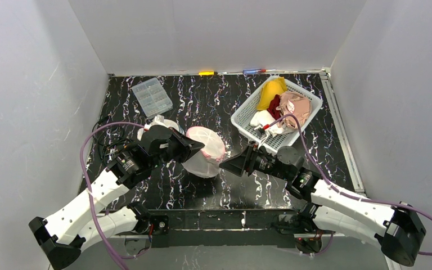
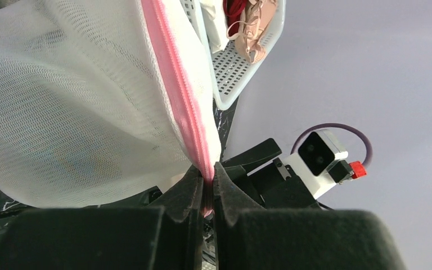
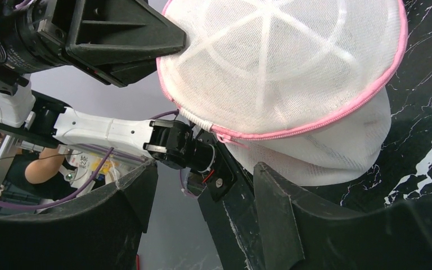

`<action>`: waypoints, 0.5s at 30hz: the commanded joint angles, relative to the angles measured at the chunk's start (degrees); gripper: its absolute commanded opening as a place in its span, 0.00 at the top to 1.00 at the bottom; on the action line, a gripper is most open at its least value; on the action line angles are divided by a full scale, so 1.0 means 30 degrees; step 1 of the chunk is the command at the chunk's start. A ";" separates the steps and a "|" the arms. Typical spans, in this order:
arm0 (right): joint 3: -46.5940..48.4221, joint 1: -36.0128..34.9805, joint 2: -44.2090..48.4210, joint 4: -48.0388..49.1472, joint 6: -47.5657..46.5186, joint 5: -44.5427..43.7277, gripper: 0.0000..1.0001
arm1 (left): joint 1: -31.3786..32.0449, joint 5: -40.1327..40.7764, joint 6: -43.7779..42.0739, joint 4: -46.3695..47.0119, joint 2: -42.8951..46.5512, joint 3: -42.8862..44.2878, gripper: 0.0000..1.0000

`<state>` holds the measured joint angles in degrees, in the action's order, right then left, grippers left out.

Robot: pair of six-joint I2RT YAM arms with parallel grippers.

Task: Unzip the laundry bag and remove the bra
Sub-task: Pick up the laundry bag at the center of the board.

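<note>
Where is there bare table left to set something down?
Free: the strip between the clear box and the white basket, behind the laundry bag; also the near strip ahead of the arm bases. Crowded: mid-table, where the left gripper and right gripper flank the bag.

Left gripper point(image 2: 207, 179), jaws closed on the pink zipper point(image 2: 175, 84) seam at the edge of the white mesh laundry bag point(image 2: 73, 112). Behind: white basket point(image 2: 229, 73) holding red and beige garments point(image 2: 248, 22); the other arm's wrist camera point(image 2: 318, 153).

laundry bag point(image 2: 79, 112) contents unseen, top cropped
</note>
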<state>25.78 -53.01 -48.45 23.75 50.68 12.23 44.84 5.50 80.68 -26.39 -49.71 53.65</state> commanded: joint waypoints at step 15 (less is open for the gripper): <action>-0.0098 -0.0391 -0.1572 0.3881 0.0423 -0.0667 0.28 | -0.0058 0.0189 0.1171 0.1406 0.0561 0.0589 1.00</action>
<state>25.32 -53.78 -52.58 30.70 52.14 11.70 44.84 5.45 83.61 -23.79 -49.65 53.65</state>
